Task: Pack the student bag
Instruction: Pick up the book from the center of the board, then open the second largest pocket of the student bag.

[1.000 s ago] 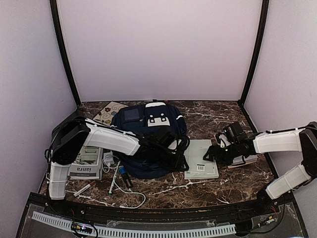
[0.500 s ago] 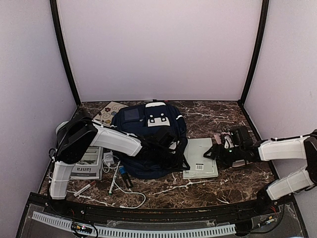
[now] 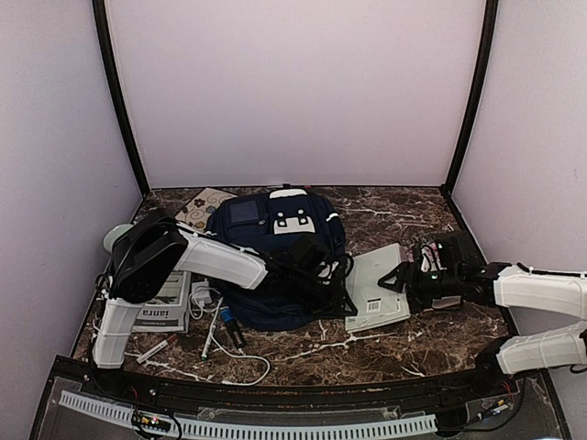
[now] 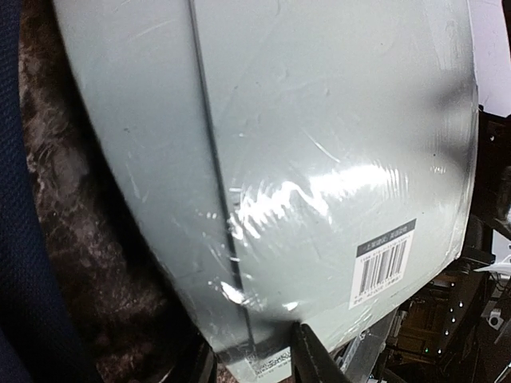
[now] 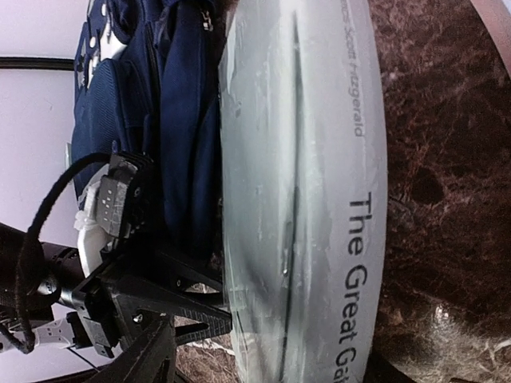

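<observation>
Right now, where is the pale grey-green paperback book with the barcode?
The pale book lies right of centre in the top view, on the dark marble table, between the navy blue fabric backpack and the right gripper.

The counter (image 3: 404, 215) is dark brown marble with white veins. A navy student bag (image 3: 266, 229) lies left of centre. A pale green, plastic-wrapped book (image 3: 376, 295) lies just beside the bag's right side, barcode up. A patterned card (image 3: 200, 209) lies at the back left. Left of the bag sits a white box (image 3: 160, 310), with pens (image 3: 213, 341) and a white cable (image 3: 246, 371) toward the front edge.
</observation>
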`<state>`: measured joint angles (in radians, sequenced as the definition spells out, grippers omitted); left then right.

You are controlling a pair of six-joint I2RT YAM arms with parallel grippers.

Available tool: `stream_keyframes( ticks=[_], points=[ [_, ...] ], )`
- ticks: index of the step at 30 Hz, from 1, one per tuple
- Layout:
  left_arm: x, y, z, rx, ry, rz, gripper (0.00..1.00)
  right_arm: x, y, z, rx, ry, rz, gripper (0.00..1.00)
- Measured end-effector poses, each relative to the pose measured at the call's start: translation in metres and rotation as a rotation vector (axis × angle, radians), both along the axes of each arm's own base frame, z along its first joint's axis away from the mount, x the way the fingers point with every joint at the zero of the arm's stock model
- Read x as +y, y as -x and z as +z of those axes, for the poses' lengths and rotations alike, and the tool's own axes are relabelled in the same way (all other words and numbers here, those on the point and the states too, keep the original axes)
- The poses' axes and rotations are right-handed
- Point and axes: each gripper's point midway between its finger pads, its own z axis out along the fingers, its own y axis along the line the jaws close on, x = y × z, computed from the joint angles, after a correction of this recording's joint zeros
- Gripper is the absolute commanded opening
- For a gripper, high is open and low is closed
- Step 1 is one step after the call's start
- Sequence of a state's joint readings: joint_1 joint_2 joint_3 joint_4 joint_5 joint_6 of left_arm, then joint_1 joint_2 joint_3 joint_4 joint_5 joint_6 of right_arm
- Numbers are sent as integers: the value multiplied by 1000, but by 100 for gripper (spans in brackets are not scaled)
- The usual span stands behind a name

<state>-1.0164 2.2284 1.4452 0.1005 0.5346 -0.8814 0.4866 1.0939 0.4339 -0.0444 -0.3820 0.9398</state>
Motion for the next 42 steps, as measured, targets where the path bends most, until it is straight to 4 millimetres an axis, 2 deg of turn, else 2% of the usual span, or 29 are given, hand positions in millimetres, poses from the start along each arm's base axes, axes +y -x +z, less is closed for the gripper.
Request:
stream_keyframes(
  ticks=[2,6,9,10,13,15,16,19,23,25,27,29,30,32,35,38,39,40,42],
  points=[
    [-1,0,0,-6,5,-5,33,2,4,-6,29,3,8,51],
    [-3,1,1,-13,15,-13,32,12,13,-12,69,-15,41,24],
    [-2,1,2,-16,17,-22,30,10,16,-15,88,-6,35,9],
    [-2,1,2,-20,18,-24,30,10,16,-13,80,-4,38,1],
    [-5,3,6,-76,28,-50,31,7,17,-6,66,35,36,0],
    [-9,8,12,-132,39,-84,38,3,22,1,69,74,43,0],
    [-11,13,19,-166,50,-115,45,0,24,6,66,89,47,0],
    [-12,22,46,-265,83,-198,57,-7,22,39,17,129,51,0],
    [-4,28,120,-482,132,-314,67,-15,11,88,-94,143,30,0],
    [10,23,163,-638,120,-337,70,-19,8,113,-154,151,26,0],
    [32,8,195,-809,39,-319,72,-20,6,128,-190,155,27,0],
    [58,-10,203,-928,-98,-302,72,-22,7,133,-201,164,35,0],
    [69,-18,198,-958,-166,-305,73,-22,8,133,-201,171,40,0],
    [99,-36,169,-984,-366,-332,73,-23,10,128,-184,187,49,0],
    [147,-54,99,-941,-672,-435,72,-24,14,118,-146,208,62,0],
    [185,-60,37,-863,-876,-561,72,-23,14,116,-137,210,71,0],
    [191,-61,26,-857,-906,-588,73,-23,14,116,-137,209,74,0],
    [193,-63,23,-866,-918,-598,73,-23,14,116,-137,209,75,0],
    [193,-68,26,-903,-938,-610,72,-22,15,116,-138,207,80,0]
  ],
)
